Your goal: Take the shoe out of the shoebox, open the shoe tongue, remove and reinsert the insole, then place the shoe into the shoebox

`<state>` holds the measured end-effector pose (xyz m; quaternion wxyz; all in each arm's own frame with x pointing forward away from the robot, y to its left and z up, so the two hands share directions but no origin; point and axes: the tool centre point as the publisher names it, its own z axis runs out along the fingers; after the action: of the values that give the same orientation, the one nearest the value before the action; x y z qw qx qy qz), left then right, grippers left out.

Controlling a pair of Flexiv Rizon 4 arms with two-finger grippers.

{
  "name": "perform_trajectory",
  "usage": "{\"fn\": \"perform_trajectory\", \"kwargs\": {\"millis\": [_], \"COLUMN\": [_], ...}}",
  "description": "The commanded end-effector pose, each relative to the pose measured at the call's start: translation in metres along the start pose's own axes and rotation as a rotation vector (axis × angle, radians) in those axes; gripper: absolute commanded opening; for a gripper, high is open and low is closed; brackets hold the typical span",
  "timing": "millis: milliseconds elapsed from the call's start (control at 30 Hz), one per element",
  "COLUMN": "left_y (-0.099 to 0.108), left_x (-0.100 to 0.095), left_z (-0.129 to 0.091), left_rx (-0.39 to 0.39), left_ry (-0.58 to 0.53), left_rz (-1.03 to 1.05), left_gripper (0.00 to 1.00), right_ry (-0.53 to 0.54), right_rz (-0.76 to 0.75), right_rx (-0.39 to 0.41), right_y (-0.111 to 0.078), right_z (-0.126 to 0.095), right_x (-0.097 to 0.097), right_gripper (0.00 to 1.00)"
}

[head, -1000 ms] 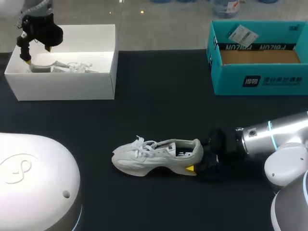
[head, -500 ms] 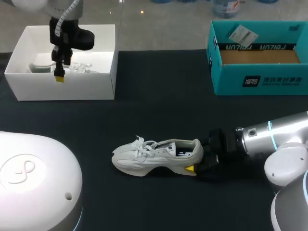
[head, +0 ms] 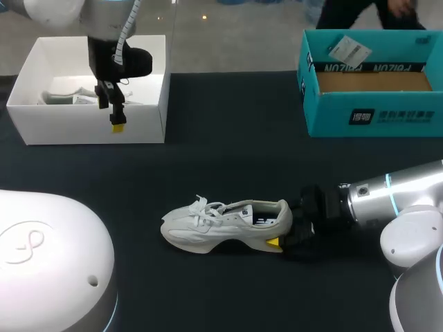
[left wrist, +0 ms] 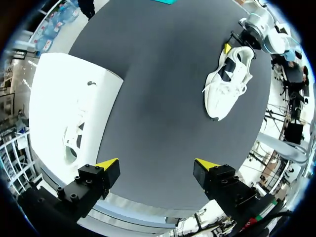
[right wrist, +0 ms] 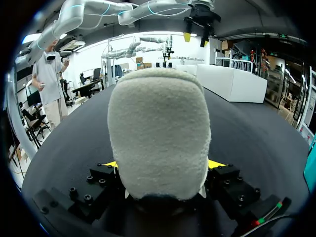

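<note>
A white sneaker [head: 221, 225] lies on its sole on the black table, toe toward my left arm's side. My right gripper [head: 284, 225] is shut on its heel; in the right wrist view the fuzzy heel [right wrist: 158, 128] fills the gap between both fingers. My left gripper [head: 113, 116] hangs open and empty above the front wall of the white box [head: 90, 124]. In the left wrist view its fingers [left wrist: 108, 165] stand wide apart over bare table, the sneaker [left wrist: 228, 81] far ahead. A second white shoe [head: 76, 97] lies inside the white box.
A teal shoebox [head: 374, 114] with a brown cardboard floor and a paper tag stands at the back right. A white rounded robot housing [head: 48, 263] fills the front left corner. Black table lies between the white box and the sneaker.
My left arm has swung right, from the white box's back left corner across it to above its front right wall. The right arm and the sneaker have not moved.
</note>
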<state>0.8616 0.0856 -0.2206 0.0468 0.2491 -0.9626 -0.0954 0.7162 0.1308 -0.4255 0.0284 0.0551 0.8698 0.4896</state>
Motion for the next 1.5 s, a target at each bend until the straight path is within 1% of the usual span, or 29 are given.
{"fn": "perform_trajectory", "kwargs": {"millis": [33, 400, 433, 467, 500, 533, 600, 633, 667, 700, 733, 767, 800, 833, 900, 933, 1033, 1067, 1167, 1333, 1500], "left_y": [0.002, 0.002, 0.005, 0.010, 0.012, 0.015, 0.016, 0.016, 0.016, 0.015, 0.014, 0.012, 0.012, 0.011, 0.008, 0.005, -0.001, -0.004, -0.010, -0.024, -0.046], "left_x": [-0.002, -0.002, 0.002, 0.009, 0.013, 0.022, 0.035, 0.038, 0.046, 0.050, 0.057, 0.065, 0.071, 0.076, 0.091, 0.100, 0.122, 0.127, 0.144, 0.167, 0.179], "left_z": [0.001, 0.001, 0.000, -0.001, -0.002, -0.005, -0.006, -0.006, -0.006, -0.006, -0.005, -0.002, 0.000, 0.003, 0.008, 0.011, 0.015, 0.016, 0.019, 0.025, 0.032], "left_rx": [0.014, 0.014, 0.044, 0.077, 0.081, 0.098, 0.089, 0.093, 0.087, 0.078, 0.084, 0.036, 0.061, 0.042, 0.063, 0.064, 0.109, 0.104, 0.126, 0.173, 0.169], "left_ry": [0.016, 0.016, 0.007, 0.058, 0.032, 0.016, 0.028, 0.028, -0.018, -0.029, 0.003, -0.019, -0.003, -0.002, -0.024, -0.052, -0.059, -0.081, -0.095, -0.083, -0.037], "left_rz": [-0.076, -0.076, -0.109, -0.185, -0.230, -0.281, -0.401, -0.444, -0.514, -0.537, -0.583, -0.642, -0.683, -0.708, -0.752, -0.755, -0.770, -0.772, -0.794, -0.825, -0.801], "left_gripper": [1.00, 1.00, 1.00, 1.00, 1.00, 1.00, 1.00, 1.00, 1.00, 1.00, 1.00, 1.00, 1.00, 1.00, 1.00, 1.00, 1.00, 1.00, 1.00, 1.00, 1.00], "right_ry": [-0.001, -0.001, -0.001, -0.001, -0.001, -0.001, -0.001, -0.001, -0.001, -0.001, -0.001, -0.001, -0.001, -0.001, -0.001, -0.001, -0.001, -0.001, -0.001, -0.001, -0.001], "right_rz": [0.001, 0.001, 0.001, 0.001, 0.001, 0.001, 0.001, 0.001, 0.001, 0.001, 0.001, 0.001, 0.001, 0.001, 0.001, 0.001, 0.001, 0.001, 0.001, 0.001, 0.001], "right_rx": [0.008, 0.008, 0.008, 0.008, 0.008, 0.008, 0.008, 0.008, 0.008, 0.008, 0.008, 0.008, 0.008, 0.008, 0.008, 0.008, 0.008, 0.008, 0.008, 0.008, 0.008], "right_y": [0.001, 0.001, 0.001, 0.001, 0.001, 0.001, 0.001, 0.001, 0.001, 0.001, 0.001, 0.001, 0.001, 0.001, 0.001, 0.001, 0.001, 0.001, 0.001, 0.001, 0.001], "right_z": [0.003, 0.003, 0.003, 0.003, 0.003, 0.003, 0.003, 0.003, 0.003, 0.003, 0.003, 0.003, 0.003, 0.003, 0.003, 0.003, 0.003, 0.003, 0.003, 0.003, 0.003], "right_x": [0.000, 0.000, 0.000, 0.000, 0.000, 0.000, 0.000, 0.000, 0.000, 0.000, 0.000, 0.000, 0.000, 0.000, 0.000, 0.000, 0.000, 0.000, 0.000, 0.000, 0.000], "right_gripper": [0.00, 0.00, 0.00, 0.00, 0.00, 0.00, 0.00, 0.00, 0.00, 0.00, 0.00, 0.00, 0.00, 0.00, 0.00, 0.00, 0.00, 0.00, 0.00, 0.00, 0.00]}}
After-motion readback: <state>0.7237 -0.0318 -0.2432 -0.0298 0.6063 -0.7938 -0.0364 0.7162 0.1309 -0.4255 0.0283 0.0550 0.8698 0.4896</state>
